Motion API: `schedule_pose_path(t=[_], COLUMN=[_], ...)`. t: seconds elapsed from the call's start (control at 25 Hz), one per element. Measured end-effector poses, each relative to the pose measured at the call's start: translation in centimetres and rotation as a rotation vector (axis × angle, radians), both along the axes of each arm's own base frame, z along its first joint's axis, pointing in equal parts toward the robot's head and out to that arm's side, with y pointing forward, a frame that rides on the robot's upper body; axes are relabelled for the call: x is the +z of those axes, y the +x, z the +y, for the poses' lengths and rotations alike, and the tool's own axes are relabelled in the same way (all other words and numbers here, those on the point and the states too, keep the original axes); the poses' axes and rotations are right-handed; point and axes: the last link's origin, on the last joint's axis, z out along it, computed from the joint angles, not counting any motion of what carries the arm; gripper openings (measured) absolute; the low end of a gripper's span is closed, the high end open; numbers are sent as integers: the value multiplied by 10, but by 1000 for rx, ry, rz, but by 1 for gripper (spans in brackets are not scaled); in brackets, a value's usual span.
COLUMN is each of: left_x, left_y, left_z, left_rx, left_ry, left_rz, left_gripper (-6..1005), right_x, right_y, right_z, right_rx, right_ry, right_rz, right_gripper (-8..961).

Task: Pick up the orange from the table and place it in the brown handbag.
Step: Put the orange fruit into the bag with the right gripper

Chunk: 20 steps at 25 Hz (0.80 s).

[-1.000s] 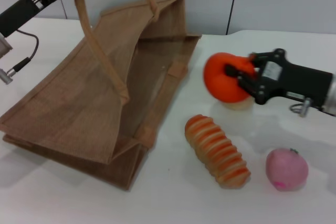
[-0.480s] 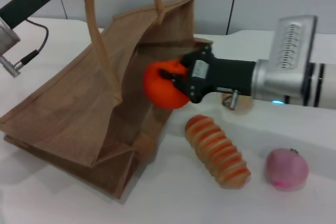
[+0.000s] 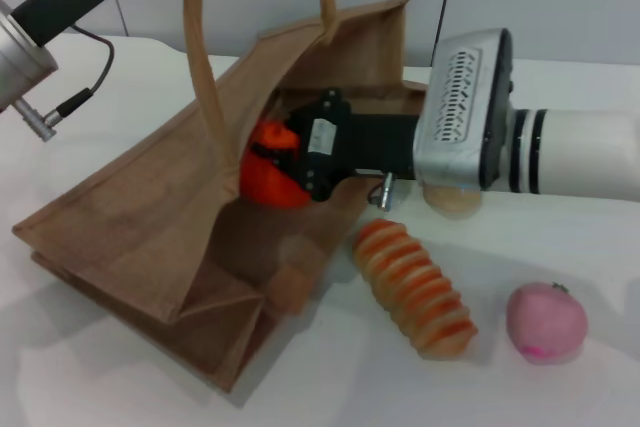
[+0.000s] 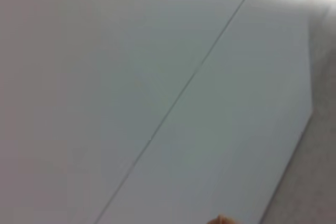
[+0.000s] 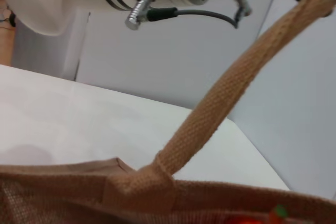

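White tabletop (image 3: 560, 387) against pale wall panels. Brown handbag (image 3: 140, 217) lying with mouth open toward right arm, long axis running near-left to far-right, handles lifted by left gripper, jaws out of view. Orange (image 3: 268, 175) inside bag mouth, clenched between jaws of right gripper (image 3: 283, 160). Striped bread roll (image 3: 413, 287) and pink fruit (image 3: 545, 321) nearby.

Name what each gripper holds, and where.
Right gripper pinches a thin part of the orange, inside the brown handbag mouth. The left arm lifts a handle.
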Motion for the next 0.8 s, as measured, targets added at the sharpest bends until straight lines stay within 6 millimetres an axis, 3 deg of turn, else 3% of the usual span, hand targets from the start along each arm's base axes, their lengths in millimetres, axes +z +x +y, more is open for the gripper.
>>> schedule_pose_path(t=[0.24,0.8], left_x=[-1,0], left_y=[8,14], left_z=[-4,-7], left_rx=[-48,-87], left_ry=[-15,-29], left_rz=[-22,-51], left_gripper=[123,124], right_x=[-4,-8], right_y=[-8,2], right_z=[1,22], right_rx=[26,-126], right_ry=[14,150], right_rz=[-9,-74], right_gripper=[73,74])
